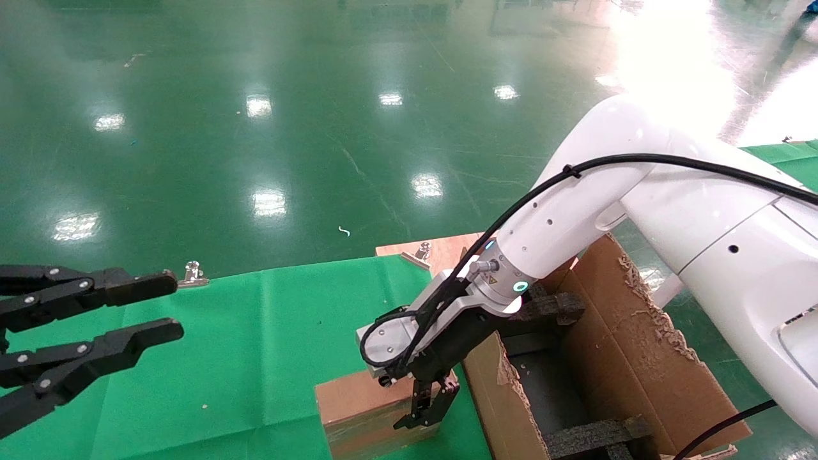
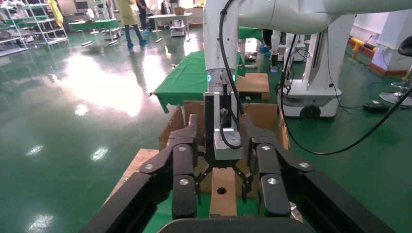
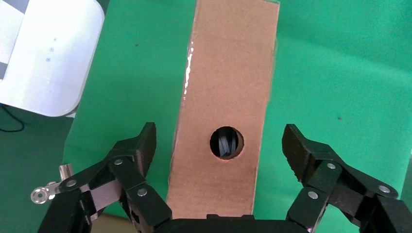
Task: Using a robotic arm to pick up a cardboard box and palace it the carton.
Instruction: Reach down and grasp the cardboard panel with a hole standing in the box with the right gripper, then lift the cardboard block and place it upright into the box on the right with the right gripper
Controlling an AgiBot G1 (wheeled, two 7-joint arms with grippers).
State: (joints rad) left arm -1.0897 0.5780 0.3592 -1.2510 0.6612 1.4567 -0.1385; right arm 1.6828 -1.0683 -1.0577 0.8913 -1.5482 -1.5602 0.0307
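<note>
The small brown cardboard box (image 1: 358, 409) stands on the green cloth near the table's front edge, just left of the carton (image 1: 639, 358). Its narrow upper face has a round hole (image 3: 226, 142). The white robotic arm (image 1: 575, 211) reaches down over it. My right gripper (image 1: 428, 406) is open, with one finger on each side of the box (image 3: 228, 87) and a gap to both. The left wrist view shows the box (image 2: 223, 201) end-on under the right gripper (image 2: 222, 187). My left gripper (image 1: 153, 306) is slightly open and empty, above the cloth at far left.
The carton has ragged torn flaps and black foam blocks (image 1: 549, 306) inside. Metal clips (image 1: 193, 273) hold the green cloth (image 1: 268, 358) at the table's far edge. A bare wooden corner (image 1: 447, 246) shows behind the carton. Green floor lies beyond.
</note>
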